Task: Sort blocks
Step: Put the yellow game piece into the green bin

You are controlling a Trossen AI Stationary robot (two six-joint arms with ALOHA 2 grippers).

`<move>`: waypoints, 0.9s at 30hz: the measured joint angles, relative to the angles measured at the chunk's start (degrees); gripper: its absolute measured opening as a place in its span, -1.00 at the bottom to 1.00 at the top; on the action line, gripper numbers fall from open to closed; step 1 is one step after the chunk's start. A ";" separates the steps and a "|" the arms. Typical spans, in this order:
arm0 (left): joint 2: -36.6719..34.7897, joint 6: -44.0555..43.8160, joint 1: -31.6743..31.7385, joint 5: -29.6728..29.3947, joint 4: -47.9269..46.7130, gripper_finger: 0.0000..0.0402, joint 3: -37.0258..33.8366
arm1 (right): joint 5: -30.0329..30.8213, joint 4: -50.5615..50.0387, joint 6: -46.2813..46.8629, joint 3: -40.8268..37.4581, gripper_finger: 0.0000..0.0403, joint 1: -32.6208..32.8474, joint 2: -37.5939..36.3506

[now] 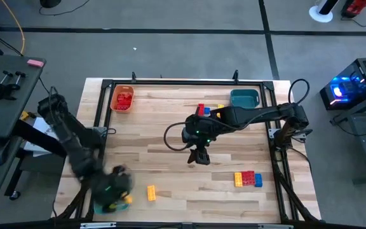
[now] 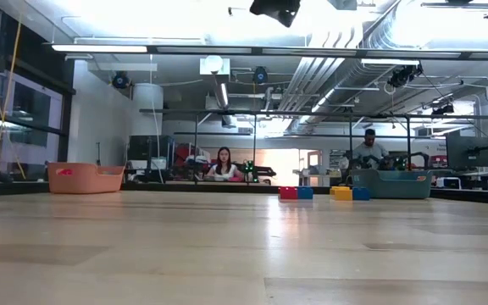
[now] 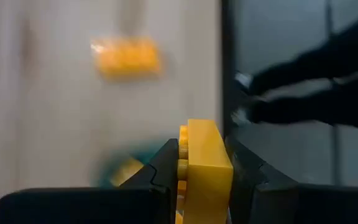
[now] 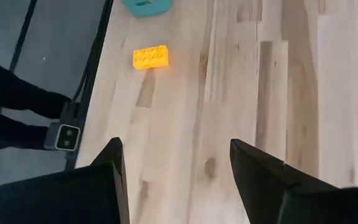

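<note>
A yellow block (image 3: 205, 165) was clamped between the fingers of the left tool (image 1: 114, 191), at the tabletop's (image 1: 170, 133) near left corner; transport was judged in hand. A second yellow block (image 1: 151, 193) lay just beside it. The right tool (image 1: 199, 157) hung spread and empty mid-tabletop. Delivery to the near teal tray was judged next.

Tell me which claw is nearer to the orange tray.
Left. The left claw is at the table's near-left corner, on the orange tray side; the right claw hangs mid-table, farther off.
</note>
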 joint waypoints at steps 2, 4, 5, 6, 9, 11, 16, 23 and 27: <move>-0.01 -8.29 -5.67 -2.18 -0.26 -0.69 0.00 | 0.00 0.04 -2.29 0.00 -0.16 -0.02 0.00; -0.02 -16.12 -10.23 -6.28 -1.54 -0.69 0.00 | -0.18 -0.06 -3.43 0.00 -0.16 0.00 0.00; 0.01 -19.32 -12.10 -8.12 -2.74 -0.69 0.00 | -0.20 -0.10 -3.89 0.00 -0.16 -0.06 0.00; 0.07 -22.13 -13.60 -9.57 -4.63 -0.69 0.00 | -0.23 -0.35 -4.48 0.00 -0.16 -0.22 0.00; 0.30 -28.08 -15.68 -10.44 -10.84 -0.69 -0.17 | -0.43 -1.12 -5.86 0.00 -0.16 -0.65 0.00; 0.33 -28.35 -15.65 -10.51 -12.18 -0.69 -0.20 | -0.39 -1.82 -5.99 0.00 -0.16 -1.06 0.00; 0.33 -24.36 -15.26 -9.94 -11.94 -0.69 -0.20 | -0.39 -4.06 -5.11 -0.01 -0.16 -1.44 0.00; 1.76 -22.42 -14.95 -10.08 -10.64 -0.69 -0.20 | -0.38 -12.55 -4.72 -0.02 -0.16 0.29 -0.02; 4.23 -13.14 -12.75 -7.56 -6.60 -0.69 -0.20 | -0.39 -17.38 -3.70 -0.02 -0.16 2.23 -0.02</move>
